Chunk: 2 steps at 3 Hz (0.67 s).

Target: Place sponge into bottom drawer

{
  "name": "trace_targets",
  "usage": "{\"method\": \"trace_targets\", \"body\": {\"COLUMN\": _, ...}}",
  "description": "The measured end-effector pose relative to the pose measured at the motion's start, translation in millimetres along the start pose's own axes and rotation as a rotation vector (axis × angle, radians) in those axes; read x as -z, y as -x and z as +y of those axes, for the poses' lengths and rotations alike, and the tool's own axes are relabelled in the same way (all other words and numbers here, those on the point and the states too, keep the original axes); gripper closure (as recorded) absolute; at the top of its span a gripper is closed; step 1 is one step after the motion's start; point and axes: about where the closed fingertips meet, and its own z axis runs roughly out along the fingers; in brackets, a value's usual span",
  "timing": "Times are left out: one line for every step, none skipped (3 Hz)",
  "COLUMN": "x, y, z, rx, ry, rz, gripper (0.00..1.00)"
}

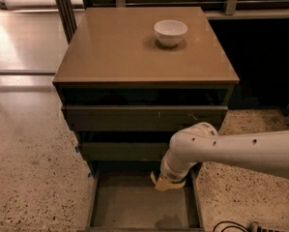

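Hovering above the back right of the open bottom drawer (134,208), the hand (170,181) grips the sponge (159,183)

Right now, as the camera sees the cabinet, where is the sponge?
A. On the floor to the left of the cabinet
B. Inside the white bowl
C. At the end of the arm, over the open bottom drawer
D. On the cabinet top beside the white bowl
C: the sponge shows at the gripper, under the wrist of the white arm, over the back right part of the pulled-out bottom drawer.
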Motion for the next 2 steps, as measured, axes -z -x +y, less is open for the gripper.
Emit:
{"method": "trace_targets", "body": {"x": -52.7, "y": -18.1, "z": 7.1, "rx": 0.061, "ry": -0.048, "rz": 0.078, "gripper": 1.0}}
{"method": "trace_targets", "body": {"x": -63.3, "y": 2.0, "z": 0.3, "rx": 0.113, "ry": -0.091, "rz": 0.067, "gripper": 1.0}}
